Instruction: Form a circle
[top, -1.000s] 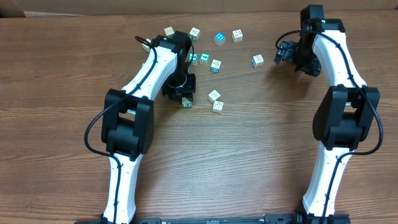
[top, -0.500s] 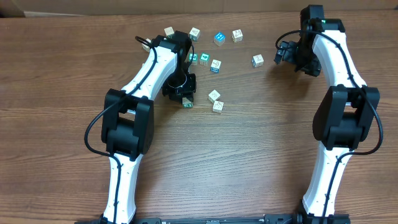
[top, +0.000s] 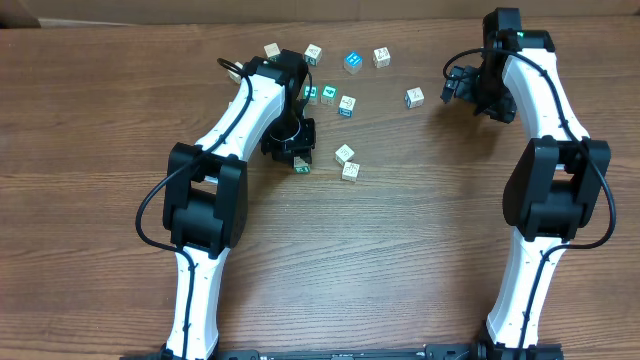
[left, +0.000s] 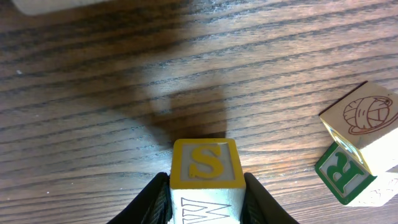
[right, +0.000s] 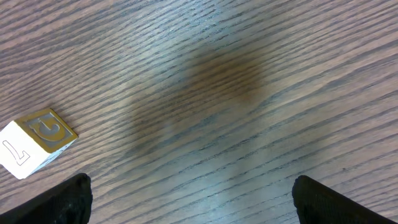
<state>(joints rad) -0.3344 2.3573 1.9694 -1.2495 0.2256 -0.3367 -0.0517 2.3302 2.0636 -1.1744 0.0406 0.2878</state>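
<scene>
Wooden table (top: 400, 250) first, and across the last second nothing on it has shifted: both arms are parked, every cube sits where it was. So no progress on the ring for the moment.

Left arm (top: 240, 110) reaches up the left-centre of the overhead view. Its left gripper (left: 205, 199) is narrowed onto the yellow-framed S cube (left: 206, 163), jaws pressed to both sides, just above or on the wood; I can't tell which.

Right arm (top: 540, 100) waits at upper right, right gripper (right: 193, 202) spread fully wide with nothing between the fingers.

The letter cubes (top: 347, 104) are loosely scattered across the upper centre, gaps uneven, no circle yet. Two cubes (top: 348, 162) touch just right of the held one; a lone cube (top: 414, 97) lies near the right gripper.

My read: this pause is a placement hold, with release pending.
</scene>
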